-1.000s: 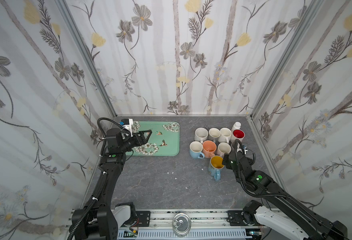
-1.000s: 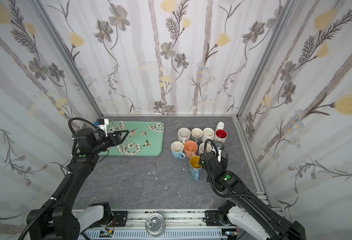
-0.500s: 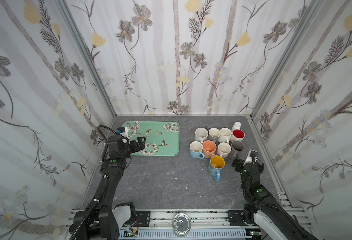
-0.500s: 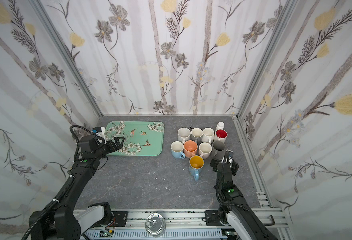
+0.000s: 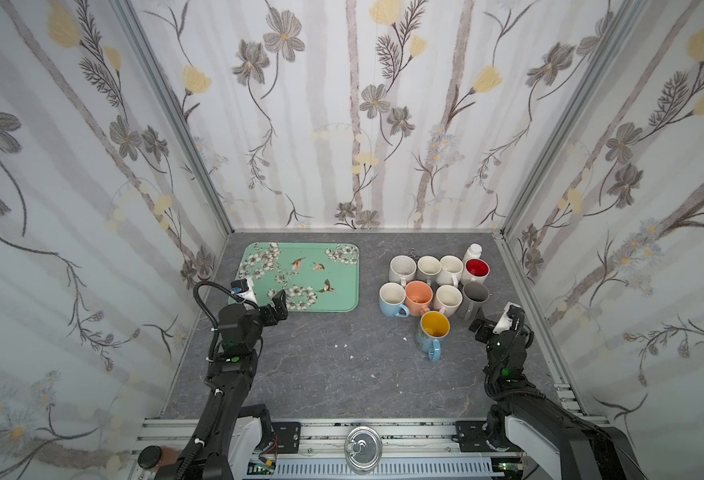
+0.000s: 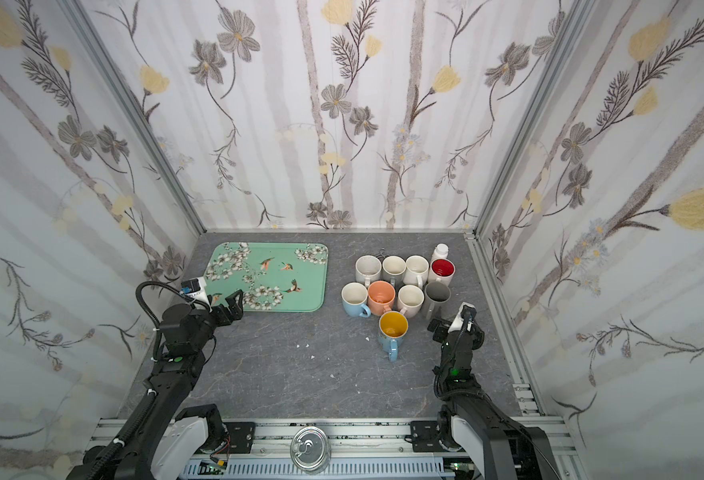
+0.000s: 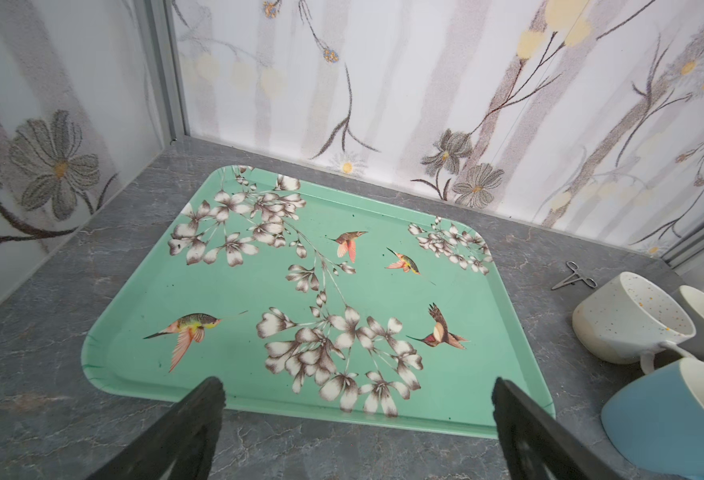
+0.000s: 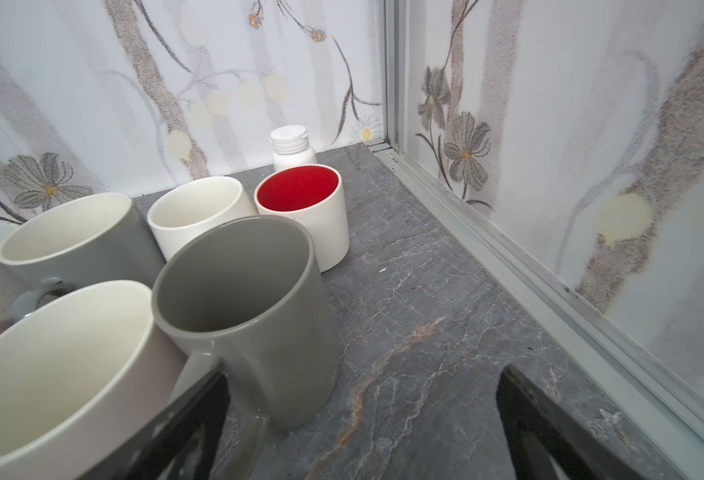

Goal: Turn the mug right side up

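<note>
A tall grey mug (image 5: 474,297) (image 6: 437,297) (image 8: 250,291) stands upright, mouth up, at the right end of a cluster of mugs, its handle toward me. My right gripper (image 5: 482,326) (image 6: 439,326) (image 8: 362,386) is open and holds nothing. It sits just near of that mug; one finger is close beside the handle, and I cannot tell whether it touches. My left gripper (image 5: 277,305) (image 6: 231,306) (image 7: 356,390) is open and empty at the near left corner of the green tray (image 5: 342,291) (image 7: 383,299).
Several other upright mugs crowd the right side: a yellow-lined blue one (image 5: 433,328) nearest, an orange one (image 5: 418,296), a light blue one (image 5: 391,297) and a red-lined white one (image 5: 475,270). A white bottle (image 5: 472,251) stands behind them. Small forceps (image 7: 574,276) lie between the tray and the mugs.
My right gripper has drawn back from the mug cluster toward the near right, leaving the grey mug standing. My left arm has pulled back from over the tray to its near corner.
</note>
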Tool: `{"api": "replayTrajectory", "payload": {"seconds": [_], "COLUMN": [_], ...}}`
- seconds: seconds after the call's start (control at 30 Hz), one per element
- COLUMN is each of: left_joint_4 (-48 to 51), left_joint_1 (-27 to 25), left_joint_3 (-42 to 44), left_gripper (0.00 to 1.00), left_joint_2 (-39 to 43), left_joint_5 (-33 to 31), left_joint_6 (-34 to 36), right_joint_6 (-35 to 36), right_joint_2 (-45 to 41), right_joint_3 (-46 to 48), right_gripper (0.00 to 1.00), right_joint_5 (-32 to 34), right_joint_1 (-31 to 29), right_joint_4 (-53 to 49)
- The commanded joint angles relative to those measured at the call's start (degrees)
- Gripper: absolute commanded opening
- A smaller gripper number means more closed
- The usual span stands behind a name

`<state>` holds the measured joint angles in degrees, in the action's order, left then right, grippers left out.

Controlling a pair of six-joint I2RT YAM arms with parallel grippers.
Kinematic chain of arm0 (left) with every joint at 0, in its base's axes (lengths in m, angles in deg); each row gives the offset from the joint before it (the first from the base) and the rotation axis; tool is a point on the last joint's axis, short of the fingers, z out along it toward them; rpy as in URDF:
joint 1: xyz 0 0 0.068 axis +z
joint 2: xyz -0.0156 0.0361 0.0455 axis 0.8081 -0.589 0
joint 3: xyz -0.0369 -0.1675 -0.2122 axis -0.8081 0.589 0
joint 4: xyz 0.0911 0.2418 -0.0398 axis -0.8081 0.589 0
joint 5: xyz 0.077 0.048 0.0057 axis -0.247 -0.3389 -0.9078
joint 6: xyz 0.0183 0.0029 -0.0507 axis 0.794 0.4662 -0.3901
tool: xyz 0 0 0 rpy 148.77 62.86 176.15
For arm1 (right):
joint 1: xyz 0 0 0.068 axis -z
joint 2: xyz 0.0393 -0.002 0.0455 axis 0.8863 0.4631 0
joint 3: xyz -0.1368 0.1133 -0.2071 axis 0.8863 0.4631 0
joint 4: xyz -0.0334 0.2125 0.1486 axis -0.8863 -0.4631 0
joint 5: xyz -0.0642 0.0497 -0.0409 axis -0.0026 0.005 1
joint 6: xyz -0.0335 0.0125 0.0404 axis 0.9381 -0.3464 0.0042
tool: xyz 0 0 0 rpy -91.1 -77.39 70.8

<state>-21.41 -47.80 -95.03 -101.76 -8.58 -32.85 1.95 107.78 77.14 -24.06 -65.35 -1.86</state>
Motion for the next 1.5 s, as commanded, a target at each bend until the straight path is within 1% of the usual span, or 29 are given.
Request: {"api": "replayTrajectory", "payload": {"seconds": [0.0,0.17,0.27,0.5,0.73,1.07,1.13,1.17,1.23,1.33,1.47], "left_joint_4": [-9.4,-17.5,-22.1,-30.1,-40.0,-51.3,-53.1,-54.2,-51.2,-49.7,-51.2], "left_joint_1": [-0.3,-0.9,-1.0,-1.1,-1.1,-1.1,-1.1,-1.1,-1.1,-1.1,-1.0], "left_joint_3": [3.9,9.4,11.6,12.8,13.5,12.7,12.2,11.8,10.0,8.3,7.5], "left_gripper": [1.00,1.00,1.00,1.00,1.00,1.00,1.00,1.00,1.00,1.00,1.00], "left_joint_2": [0.9,0.5,-1.3,-8.1,-15.9,-23.6,-26.3,-27.4,-28.2,-29.5,-31.4], "left_joint_5": [-5.0,-9.5,-11.4,-10.7,-9.9,-8.8,-8.7,-8.5,-8.0,-7.8,-6.4], "left_joint_6": [1.7,2.0,2.8,3.6,4.1,4.8,4.8,4.7,4.5,4.1,2.7], "right_joint_6": [0.3,2.7,5.8,8.2,7.2,6.1,6.2,6.2,6.0,6.0,5.6], "right_joint_2": [2.3,5.1,6.2,9.6,14.5,29.3,32.2,32.0,30.9,31.1,30.5], "right_joint_3": [0.3,0.0,0.2,0.5,-0.4,1.4,1.9,2.0,1.7,1.0,-0.6], "right_gripper": [1.00,1.00,1.00,1.00,1.00,1.00,1.00,1.00,1.00,1.00,1.00], "right_joint_5": [-3.9,-7.0,-7.6,-8.2,-13.5,-14.4,-14.6,-14.5,-13.9,-13.8,-12.6], "right_joint_1": [0.3,0.6,0.9,2.7,3.6,3.7,3.7,3.7,3.7,3.7,3.7], "right_joint_4": [11.2,15.0,17.6,23.2,28.6,47.4,52.1,52.3,49.7,48.7,45.2]}}
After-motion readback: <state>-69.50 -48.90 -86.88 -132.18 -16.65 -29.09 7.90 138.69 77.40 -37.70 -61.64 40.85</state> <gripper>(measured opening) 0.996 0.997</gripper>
